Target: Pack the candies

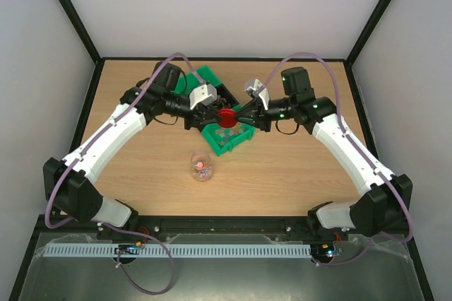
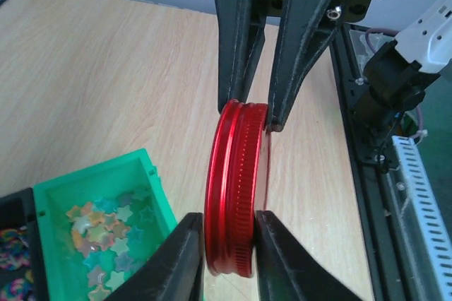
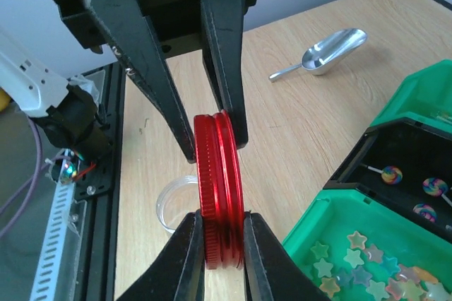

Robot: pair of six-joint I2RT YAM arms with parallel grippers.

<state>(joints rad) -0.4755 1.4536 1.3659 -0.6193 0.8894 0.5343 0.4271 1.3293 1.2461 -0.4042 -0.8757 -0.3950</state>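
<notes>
You see the left gripper (image 2: 229, 251) and the right gripper (image 3: 222, 258) both clamped on the red lid (image 1: 227, 114), likely mid-handover, leaving the jar (image 1: 202, 167) open for candies (image 2: 99, 227)

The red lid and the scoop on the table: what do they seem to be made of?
The red lid looks like coated metal, perhaps: glossy sheen, thin rolled ridges. The scoop looks like bare polished metal: silvery, reflective bowl.

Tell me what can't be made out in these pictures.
- Jar: too small in the top view to count candies; the red lid hides most of it in the right wrist view.
- Green bin: lid covers part in the top view.
- Black tray: cut by the right wrist view's edge.
</notes>
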